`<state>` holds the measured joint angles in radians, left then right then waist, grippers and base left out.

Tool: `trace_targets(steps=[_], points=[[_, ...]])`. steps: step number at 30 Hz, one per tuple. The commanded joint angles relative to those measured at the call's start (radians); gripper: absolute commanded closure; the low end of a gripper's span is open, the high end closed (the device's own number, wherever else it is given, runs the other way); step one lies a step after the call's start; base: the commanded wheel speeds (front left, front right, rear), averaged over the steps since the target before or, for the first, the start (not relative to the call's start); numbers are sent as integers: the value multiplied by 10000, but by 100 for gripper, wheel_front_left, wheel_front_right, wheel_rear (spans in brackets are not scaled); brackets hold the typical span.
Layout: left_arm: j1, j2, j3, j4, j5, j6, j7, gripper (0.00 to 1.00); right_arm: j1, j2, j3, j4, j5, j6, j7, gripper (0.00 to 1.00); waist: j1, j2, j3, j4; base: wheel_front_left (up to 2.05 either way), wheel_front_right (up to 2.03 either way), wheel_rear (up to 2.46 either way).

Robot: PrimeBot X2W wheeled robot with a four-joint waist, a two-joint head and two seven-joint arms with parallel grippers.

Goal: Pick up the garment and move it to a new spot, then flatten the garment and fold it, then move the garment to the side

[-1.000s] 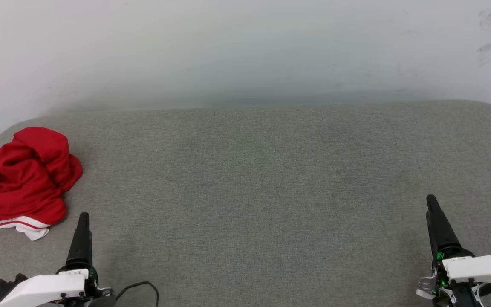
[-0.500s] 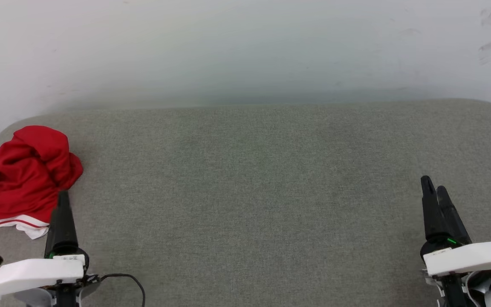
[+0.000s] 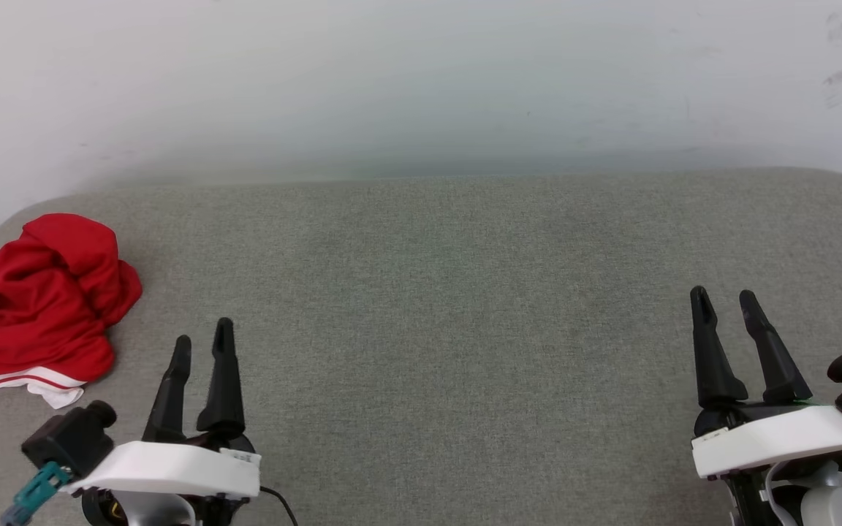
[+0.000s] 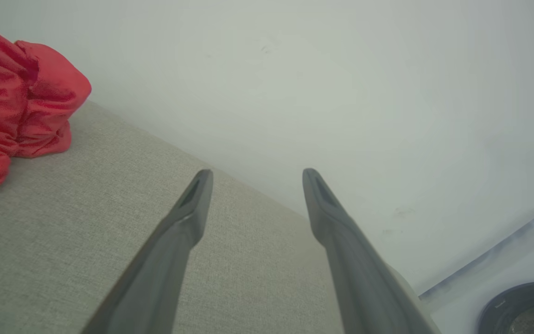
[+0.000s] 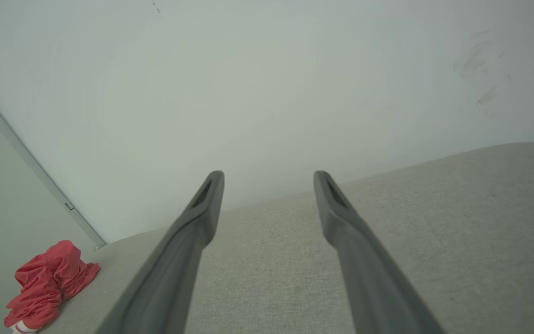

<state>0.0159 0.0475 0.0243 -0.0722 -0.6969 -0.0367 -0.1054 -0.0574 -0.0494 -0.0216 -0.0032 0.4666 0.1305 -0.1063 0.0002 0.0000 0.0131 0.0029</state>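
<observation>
Head view: crumpled red sports-jersey garment with white, red-striped trim (image 3: 41, 292), lying in a heap at the far left of a grey woven padded surface (image 3: 450, 329). The frame edge cuts off its left side, and it is bunched so that its outline and faces cannot be read. Left gripper (image 3: 204, 333), two long dark fingers on a white wrist housing, low left, jaws spread, empty, near the garment but apart from it. The lower part of the housing is cut off at the bottom edge, with a black cable (image 3: 278, 500) trailing from it. Right gripper (image 3: 723, 294), same pattern, low right, jaws spread, empty, well apart from the garment. Bare surface lies between the two. Behind stands a plain white wall (image 3: 421, 88) with faint scuff marks (image 3: 841, 73) at the upper right. Left wrist view: the garment sits at the upper left, cut off by the frame edge, resting on the surface beside the wall. Both fingers stand wide apart over the surface with nothing between them. A dark round object (image 4: 522, 311) in the lower right corner is cut off and too blurred to identify. Right wrist view: the garment is small at the lower left, near the surface's rounded far corner, its lowest part cut off. The fingers are parted and hold nothing. A thin grey strip (image 5: 30, 162) runs up the wall at the left.
</observation>
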Motion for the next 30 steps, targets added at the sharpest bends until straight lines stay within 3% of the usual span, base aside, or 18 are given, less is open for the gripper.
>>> trace_targets(steps=[1, 9, 18, 30], points=[[18, 28, -178, -198, 625, 41, -115, 0, -10, -17, 81, -211, -518, 3, -107, 0, -1, 0, 5, -10, 0, 0, 0], [18, 498, -1246, -312, 2189, 790, -344, 0, 40, -17, 171, -169, -1717, 2, -335, 0, -1, 0, 46, -65, 0, 0, 0], [-89, 1183, -2501, -124, 3111, 1803, -584, 0, 61, -15, 217, -60, -2927, 2, -572, 0, -1, 0, 83, -88, 0, 0, 0], [-193, 1552, -3410, 72, 3849, 2341, -852, 0, 85, -15, 317, 71, -4167, 2, -838, 0, -1, 0, 132, -90, 0, 0, 0]])
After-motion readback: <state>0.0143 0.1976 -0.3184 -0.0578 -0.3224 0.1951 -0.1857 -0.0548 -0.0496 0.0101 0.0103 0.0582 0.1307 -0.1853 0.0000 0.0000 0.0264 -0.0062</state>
